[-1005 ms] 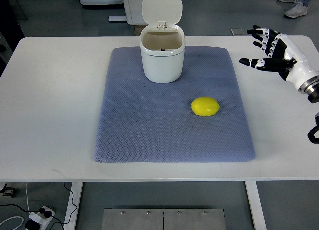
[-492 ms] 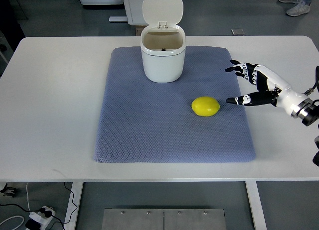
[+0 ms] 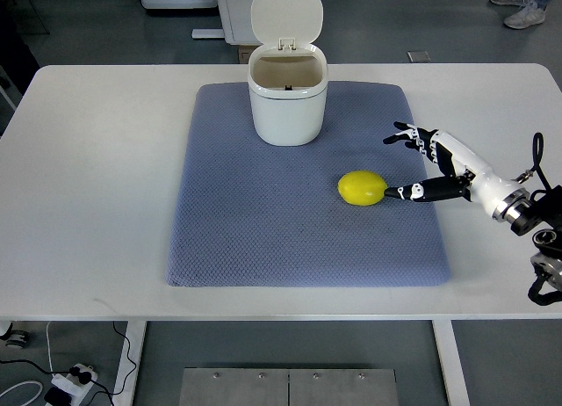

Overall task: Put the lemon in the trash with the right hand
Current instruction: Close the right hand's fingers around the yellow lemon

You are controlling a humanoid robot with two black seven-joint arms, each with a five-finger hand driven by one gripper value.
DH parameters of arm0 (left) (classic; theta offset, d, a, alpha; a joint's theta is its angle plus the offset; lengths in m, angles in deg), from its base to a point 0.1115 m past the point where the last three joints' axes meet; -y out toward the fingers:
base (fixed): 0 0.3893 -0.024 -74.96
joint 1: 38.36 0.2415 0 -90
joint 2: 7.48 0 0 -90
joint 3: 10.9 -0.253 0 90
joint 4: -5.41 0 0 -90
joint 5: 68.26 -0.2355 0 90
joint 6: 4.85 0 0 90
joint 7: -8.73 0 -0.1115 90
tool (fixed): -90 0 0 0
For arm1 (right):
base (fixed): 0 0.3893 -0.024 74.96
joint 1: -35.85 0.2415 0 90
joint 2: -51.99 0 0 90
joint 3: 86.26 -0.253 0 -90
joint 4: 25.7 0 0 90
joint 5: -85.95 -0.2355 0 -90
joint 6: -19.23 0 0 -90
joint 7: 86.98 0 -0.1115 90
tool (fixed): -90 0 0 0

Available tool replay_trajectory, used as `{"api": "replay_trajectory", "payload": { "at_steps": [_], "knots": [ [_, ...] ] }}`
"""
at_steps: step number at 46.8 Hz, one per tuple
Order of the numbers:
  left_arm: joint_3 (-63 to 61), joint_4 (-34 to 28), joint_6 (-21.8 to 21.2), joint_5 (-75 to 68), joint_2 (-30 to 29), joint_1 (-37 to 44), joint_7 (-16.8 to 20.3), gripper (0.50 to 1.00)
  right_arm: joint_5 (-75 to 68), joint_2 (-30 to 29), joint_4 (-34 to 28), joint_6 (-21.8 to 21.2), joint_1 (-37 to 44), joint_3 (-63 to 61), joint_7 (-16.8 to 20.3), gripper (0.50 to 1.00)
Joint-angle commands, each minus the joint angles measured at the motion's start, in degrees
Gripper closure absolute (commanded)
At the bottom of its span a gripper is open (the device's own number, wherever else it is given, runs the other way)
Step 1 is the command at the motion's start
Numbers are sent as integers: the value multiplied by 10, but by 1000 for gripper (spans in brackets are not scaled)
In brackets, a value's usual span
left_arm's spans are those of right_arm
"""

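Yellow lemon point(image 3: 362, 187) lying on the right half of a blue-grey mat point(image 3: 263, 239), nearer than the white trash bin point(image 3: 286, 103) and to its right, well apart from it. Bin standing upright at the far middle of the mat, hinged lid point(image 3: 287, 13) tipped open and back, inside visible and dim. Mat spread flat over the middle of the white tabletop point(image 3: 97, 169).

Right hand point(image 3: 432, 164) reaching in from the right edge, over the right margin of the mat, just right of the lemon. Fingers point(image 3: 406, 135) spread apart, holding nothing; thumb stretched out low toward the lemon, tip just beside its right end, contact not clear. Other fingers fanned out farther back, above and right of the fruit, not around it. White forearm and wrist trailing off to the right over bare tabletop.

A person's shoes point(image 3: 527, 15) at the far right corner, on the grey floor beyond the tabletop.
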Motion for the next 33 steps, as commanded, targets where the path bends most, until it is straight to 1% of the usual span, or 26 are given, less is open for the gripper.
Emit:
{"api": "replay_trajectory", "payload": {
  "at_steps": [1,4,15,33],
  "knots": [
    [0,0,0,0,0,0,0,500,0,-8,4,13,2,10,1,555],
    [0,0,0,0,0,0,0,500,1,-16,5,26,4,20,2,569],
    [0,0,0,0,0,0,0,500,1,-55,17,61,21,59,4,571],
    [0,0,0,0,0,0,0,500,0,-100,65,64,30,68,17,571]
  ]
}}
